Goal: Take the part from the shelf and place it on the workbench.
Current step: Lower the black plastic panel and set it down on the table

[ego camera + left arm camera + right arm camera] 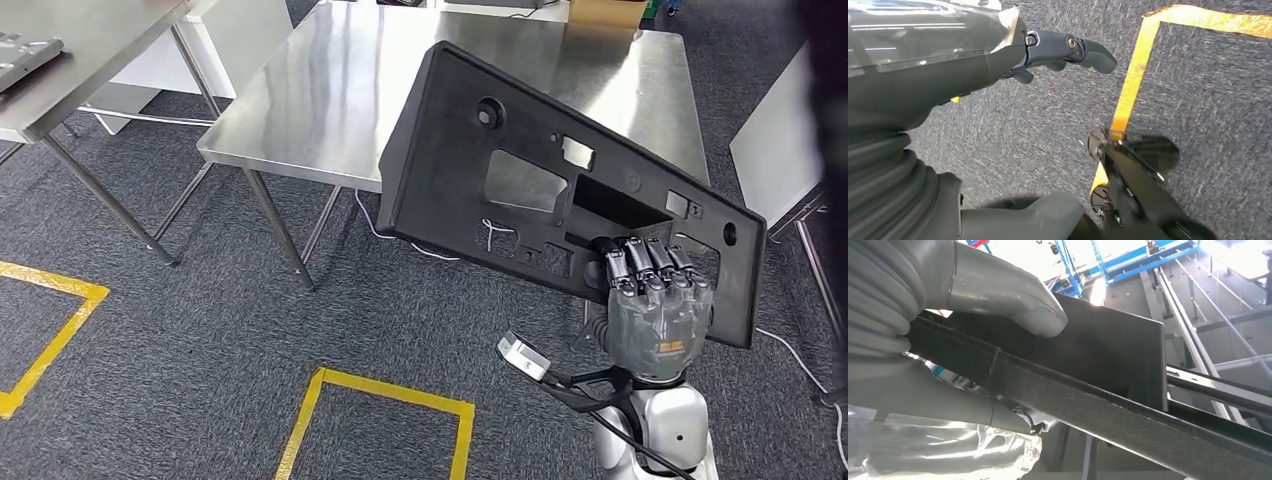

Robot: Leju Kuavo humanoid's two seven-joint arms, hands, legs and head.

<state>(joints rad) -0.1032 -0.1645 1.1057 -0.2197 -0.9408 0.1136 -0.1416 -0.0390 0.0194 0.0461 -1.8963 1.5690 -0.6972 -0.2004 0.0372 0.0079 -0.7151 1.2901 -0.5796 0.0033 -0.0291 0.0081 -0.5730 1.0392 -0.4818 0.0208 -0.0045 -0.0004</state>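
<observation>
A large black plastic panel point(520, 180) with several cut-outs hangs tilted in the air in front of the steel workbench point(330, 100). My right hand point(655, 300) grips its lower right edge, dark fingers curled over the panel's face. In the right wrist view the grey thumb point(1008, 295) presses on the panel's point(1108, 410) back while the edge runs across the palm. My left hand point(1048, 50) hangs above the carpet with its fingers loosely extended and nothing in them.
A second steel table point(60, 60) stands at the left with a grey part on it. Yellow tape squares point(380, 400) mark the grey carpet. A cardboard box point(605, 12) sits at the workbench's far edge. White cabinet point(780, 140) at the right.
</observation>
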